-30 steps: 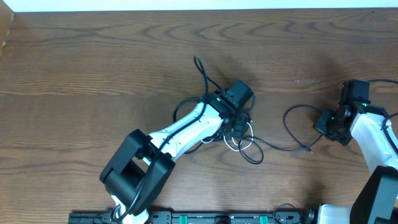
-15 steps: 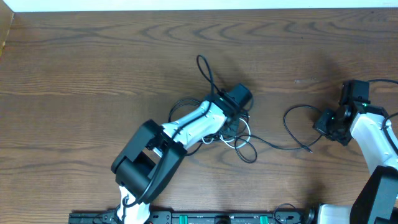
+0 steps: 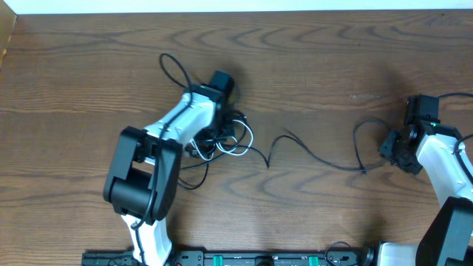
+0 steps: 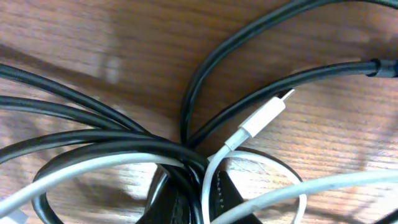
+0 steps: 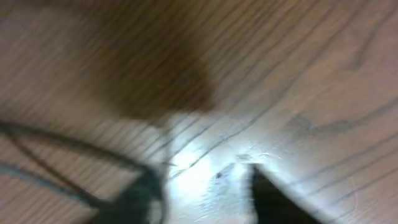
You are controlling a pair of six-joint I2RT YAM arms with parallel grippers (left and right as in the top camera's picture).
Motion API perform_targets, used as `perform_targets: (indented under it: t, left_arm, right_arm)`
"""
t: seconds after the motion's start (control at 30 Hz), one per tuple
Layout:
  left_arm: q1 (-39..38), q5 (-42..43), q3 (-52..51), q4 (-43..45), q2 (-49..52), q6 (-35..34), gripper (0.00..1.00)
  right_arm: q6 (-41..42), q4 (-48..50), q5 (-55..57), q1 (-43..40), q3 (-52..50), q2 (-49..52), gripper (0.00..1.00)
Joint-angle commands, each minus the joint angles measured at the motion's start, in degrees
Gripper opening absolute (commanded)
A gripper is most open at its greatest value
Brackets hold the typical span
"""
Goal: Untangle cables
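Table [image 3: 89, 66]: brown wood grain, fills the overhead view; white strip [image 3: 222, 6] along the far edge, black base rail [image 3: 244, 258] along the near edge.
Left arm [image 3: 177, 122]: white and black, reaches from the near edge up to the left-centre of the table; its wrist sits over the tangle and hides part of it from above.
Right arm [image 3: 443, 159]: at the right edge, wrist low over the table, well apart from the tangle.
Black cable [image 4: 323, 74]: most of it coiled in loops under the left wrist; one long strand runs right across the bare table and ends near the right arm.
White cable [image 4: 261, 117]: shorter, looped inside the black coils; its white plug lies free on the wood, tip up and to the right, just beside a black strand.
Tangle: black loops cross over and under the white loop right at the fingers.
Left gripper [image 4: 193, 196]: jaws pressed together, clamped on the black cable at the knot; white cable runs against the fingers, cannot tell if it is pinched too.
Right gripper [image 5: 205, 193]: view heavily blurred; two dark fingers stand apart with bare wood between them, nothing gripped; a dark strand passes on the left, touching or not unclear.
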Motion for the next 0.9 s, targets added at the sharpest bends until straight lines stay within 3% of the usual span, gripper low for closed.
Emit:
perform_targets:
  t: [0.0, 0.07, 0.1, 0.2, 0.3, 0.7, 0.87]
  left_arm:
    - [1.81, 4.63, -0.55, -0.55, -0.52, 0.26, 0.08]
    - [1.81, 4.63, -0.55, -0.37, -0.52, 0.39, 0.08]
    - [1.79, 4.63, -0.55, -0.35, -0.52, 0.37, 0.08]
    - [1.79, 4.66, -0.55, -0.37, -0.52, 0.37, 0.08]
    - [1.79, 4.66, -0.55, -0.35, -0.52, 0.37, 0.08]
    - [1.79, 4.66, -0.55, -0.35, -0.52, 0.37, 0.08]
    - [1.79, 4.66, -0.55, -0.35, -0.52, 0.37, 0.08]
  right_arm:
    - [-3.1, 1.64, -9.99, -0.35, 0.24, 0.13, 0.84]
    - [-7.48, 3.23, -20.83, -0.37, 0.24, 0.13, 0.97]
    - [-8.35, 3.56, -24.41, -0.37, 0.26, 0.13, 0.97]
    - [-22.14, 4.79, -51.76, 1.31, 0.24, 0.13, 0.99]
    - [-25.79, 4.66, -58.95, 4.07, 0.26, 0.13, 0.99]
    - [-25.88, 5.49, -56.83, 25.22, 0.24, 0.13, 0.98]
    - [-19.32, 7.45, -42.05, 35.3, 0.24, 0.13, 0.96]
